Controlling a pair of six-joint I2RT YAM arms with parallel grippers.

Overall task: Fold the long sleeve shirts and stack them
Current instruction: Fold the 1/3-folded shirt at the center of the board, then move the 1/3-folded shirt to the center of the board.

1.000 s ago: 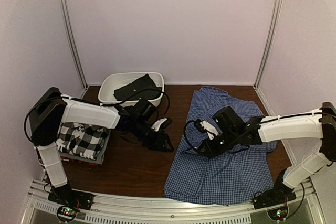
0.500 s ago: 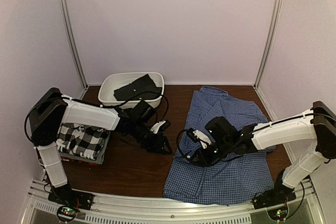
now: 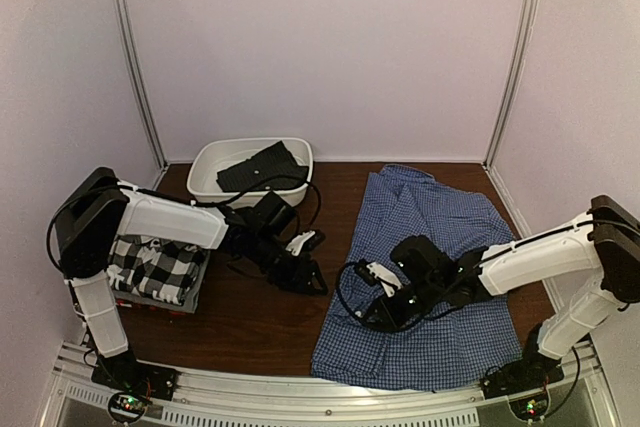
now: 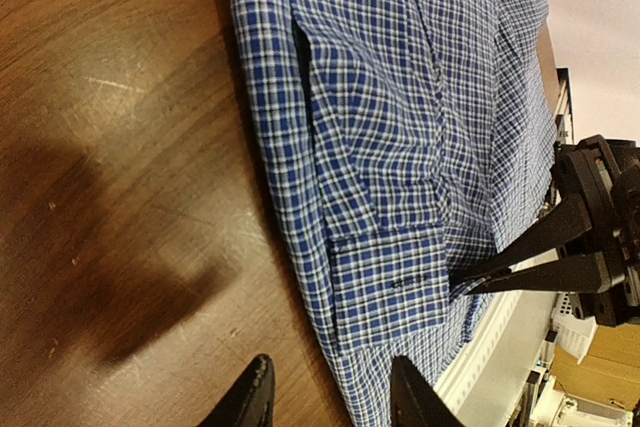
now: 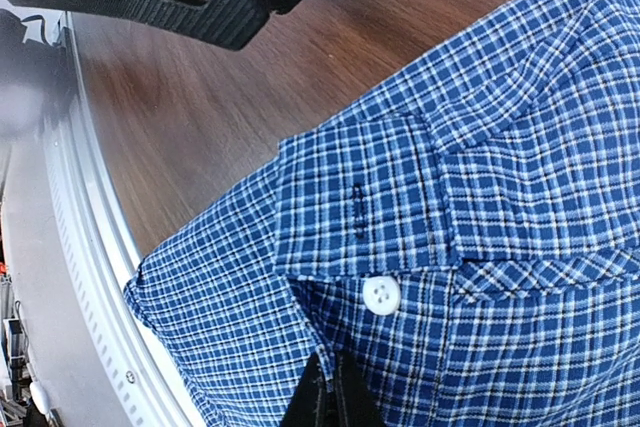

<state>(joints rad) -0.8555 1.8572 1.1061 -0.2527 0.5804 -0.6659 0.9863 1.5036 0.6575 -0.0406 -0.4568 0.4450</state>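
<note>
The blue-and-white check shirt [image 3: 445, 287] lies spread on the right half of the table. My right gripper [image 3: 370, 319] is shut on the cloth edge just beside its sleeve cuff [image 5: 360, 207], near a white button [image 5: 381, 295]; the closed tips show in the right wrist view [image 5: 335, 399]. My left gripper [image 3: 312, 281] is open and empty, low over bare wood at the shirt's left edge; its fingertips [image 4: 255, 397] straddle that edge below the cuff [image 4: 385, 277]. The folded black-and-white plaid shirt [image 3: 155, 265] tops a stack at the left, with a red one [image 3: 150, 303] under it.
A white oval basin [image 3: 205, 172] at the back left holds a dark cloth [image 3: 262, 167]. The metal rail [image 3: 300, 392] runs along the table's near edge, close to the shirt's hem. Bare brown table [image 3: 260, 322] lies between stack and shirt.
My right gripper has moved toward the front left, drawing the sleeve cuff across the shirt. My left gripper has shifted only slightly and stays open.
</note>
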